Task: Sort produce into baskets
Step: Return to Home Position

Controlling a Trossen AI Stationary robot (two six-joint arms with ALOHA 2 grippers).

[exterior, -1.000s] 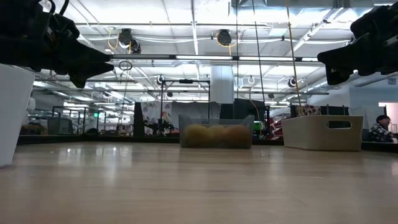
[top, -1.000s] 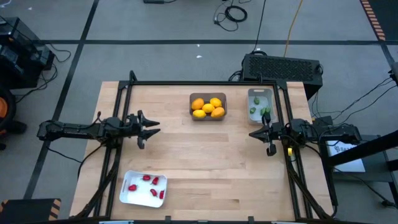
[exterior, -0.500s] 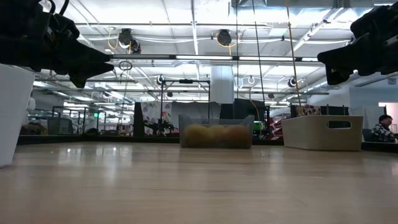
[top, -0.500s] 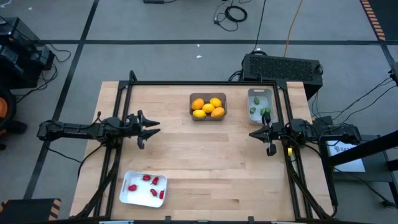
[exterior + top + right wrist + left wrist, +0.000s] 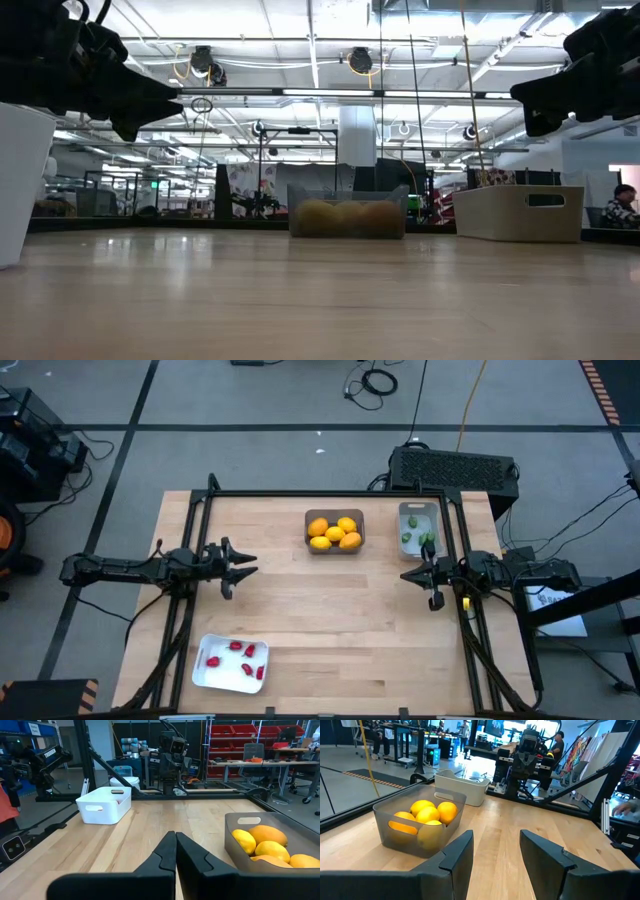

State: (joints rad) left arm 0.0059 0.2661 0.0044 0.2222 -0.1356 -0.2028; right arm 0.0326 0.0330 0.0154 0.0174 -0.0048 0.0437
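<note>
Several yellow and orange fruits [image 5: 334, 533] lie in the dark grey square bin [image 5: 310, 514] at the far middle; they also show in the left wrist view [image 5: 426, 813]. Tiny green pieces [image 5: 415, 539] lie in the pale grey narrow bin [image 5: 417, 508] at the far right. Tiny red pieces [image 5: 238, 655] lie in the white tray [image 5: 212, 677] near the front left. My left gripper [image 5: 250, 565] hovers open and empty over the table's left side. My right gripper [image 5: 407, 575] hovers shut and empty at the right, beside the pale bin.
A black frame [image 5: 300, 493] runs along the table's far edge and down both sides. Bare wood [image 5: 340, 620] lies between the two grippers and toward the near edge. A person [image 5: 622, 205] sits in the room beyond the table.
</note>
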